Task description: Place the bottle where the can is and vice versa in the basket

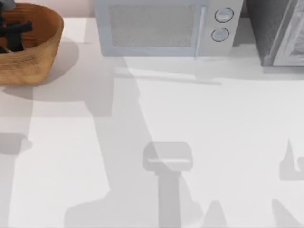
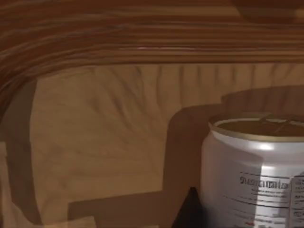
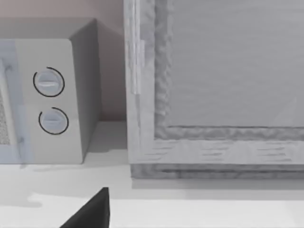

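Up at the far left corner of the white table (image 1: 142,142), the orange-brown wicker basket (image 1: 40,52) sits partly cut off by the top view's left edge, and the dark body of my left arm (image 1: 14,31) reaches down into it. From the left wrist view, the camera looks along the basket's ribbed inner wall (image 2: 109,118), with the banded rim curving above, and a silver can (image 2: 256,166) stands upright on the basket floor, its open-looking top ring and a printed label facing the camera. A small dark tip of the left gripper (image 2: 190,211) pokes in just beside the can's lower side; whether it touches the can I cannot tell, and how far the left jaws are open I cannot tell either. No bottle can be made out. Behind the basket's right, against the back wall, a pale grey microwave (image 1: 164,26) with two round knobs (image 1: 223,15) stands on the table, and a second grey appliance (image 1: 278,31) stands at the far right corner. In the right wrist view, that appliance's large framed door (image 3: 228,80) is close ahead with the microwave's knob side (image 3: 50,99) next to it, and a dark finger (image 3: 92,211) of the right gripper juts in low over the table; the state of the right jaws I cannot tell
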